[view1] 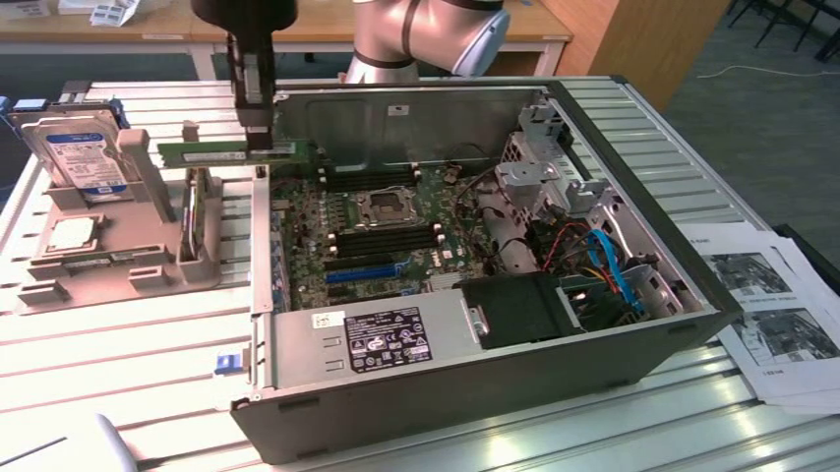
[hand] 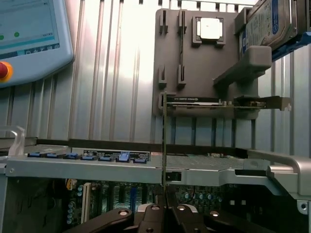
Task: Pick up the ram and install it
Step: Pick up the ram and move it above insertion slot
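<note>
Starting at the exterior view's left, a gray holder sits on the metal table. A hard drive stands up in it, and a square chip lies flat in front of the drive.

Just right of that, the gripper hangs down from above. Its jaws are almost closed and pinch the ram, nearer the end that points into the case. The ram is a thin green stick. It lies level, up in the air, over the left wall of the open case.

Further right, inside the case, is a green board with a socket, long black slots and a blue slot. A power box with a label sits at the near side. Blue cables curl by the right wall. Papers lie on the table past the case.

The wrist view looks along the ram, so it is just a thin edge there. At the gripper the jaws press on its two flat sides, with no gap to see. Past the ram, this view looks at the holder face on, with the chip and the hard drive. It also adds a screen with a red button beside it. The exterior view is the one that shows the ram's full length and the slots inside the case.
</note>
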Action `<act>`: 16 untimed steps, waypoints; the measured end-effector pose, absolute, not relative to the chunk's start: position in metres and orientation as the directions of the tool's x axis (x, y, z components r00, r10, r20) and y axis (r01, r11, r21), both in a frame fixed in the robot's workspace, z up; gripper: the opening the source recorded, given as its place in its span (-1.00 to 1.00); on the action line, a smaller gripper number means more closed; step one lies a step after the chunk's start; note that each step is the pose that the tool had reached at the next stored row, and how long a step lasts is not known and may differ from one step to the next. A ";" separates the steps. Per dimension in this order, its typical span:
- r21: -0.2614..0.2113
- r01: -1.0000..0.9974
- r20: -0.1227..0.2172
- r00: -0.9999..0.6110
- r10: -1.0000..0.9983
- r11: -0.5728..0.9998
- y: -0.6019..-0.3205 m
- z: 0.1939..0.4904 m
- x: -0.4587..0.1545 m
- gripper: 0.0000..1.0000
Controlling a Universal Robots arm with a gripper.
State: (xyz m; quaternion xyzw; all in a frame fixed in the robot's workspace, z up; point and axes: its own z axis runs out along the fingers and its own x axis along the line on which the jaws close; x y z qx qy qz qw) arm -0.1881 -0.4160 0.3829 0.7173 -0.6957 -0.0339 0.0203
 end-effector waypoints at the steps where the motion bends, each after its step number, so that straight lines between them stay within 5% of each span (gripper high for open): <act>1: 0.077 -0.997 -0.021 0.030 -0.999 -0.031 -0.416 0.383 -0.184 -0.76; 16: 0.092 -0.995 -0.021 0.029 -0.999 -0.031 -0.418 0.383 -0.128 -0.76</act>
